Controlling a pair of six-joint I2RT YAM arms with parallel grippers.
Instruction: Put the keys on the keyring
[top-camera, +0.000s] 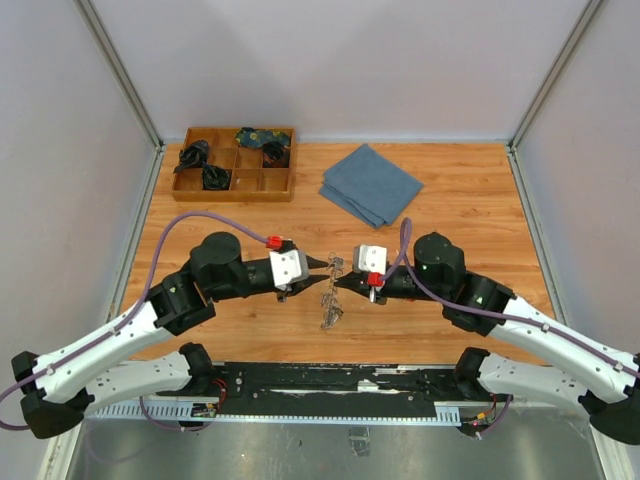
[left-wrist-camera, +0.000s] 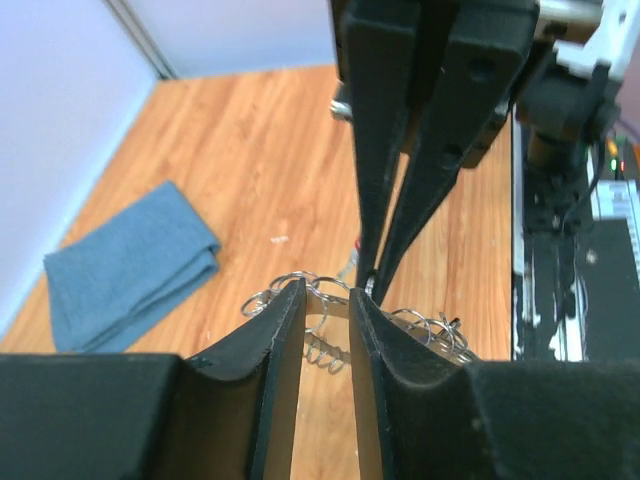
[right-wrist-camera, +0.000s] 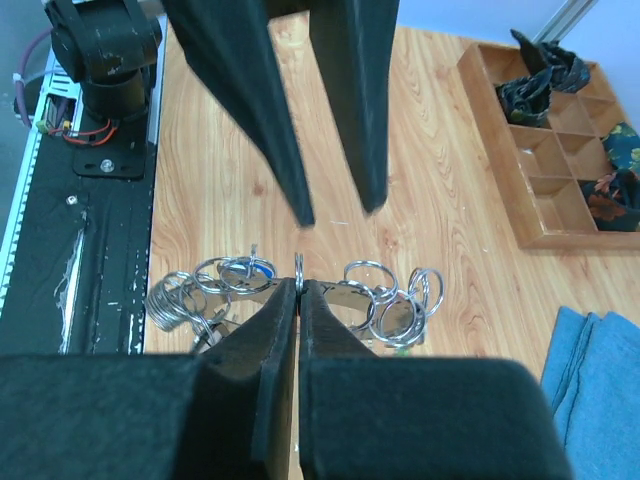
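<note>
Keyring: the keyring (top-camera: 329, 310) is showing as a tangle of silver loops near the middle of the table (top-camera: 470, 230), a little toward the near edge, between the two grippers; one strand of it is trailing toward the near edge, and single keys cannot be told apart in the bunch
Right gripper: the right gripper (right-wrist-camera: 300, 284) is reaching in from the right side with its jaws closed, and they are pinching a thin loop of the keyring that is standing on edge just above their tips
Left gripper: the left gripper (right-wrist-camera: 338, 210) is reaching in from the left side, facing the right gripper tip to tip; its jaws are standing slightly apart and gripping nothing, with their tips hanging just short of the pinched loop in the right wrist view
Loops: more of them are fanning out to both sides of the right jaws, and a speck of blue is showing inside one of them
Tray: a wooden tray (top-camera: 233, 193) is sitting toward the far left corner of the table, with dark bundles (top-camera: 196, 155) filling some of its compartments
Cloth: a folded blue cloth (top-camera: 372, 183) is lying near the far edge, just right of the tray and well apart from the keyring
</note>
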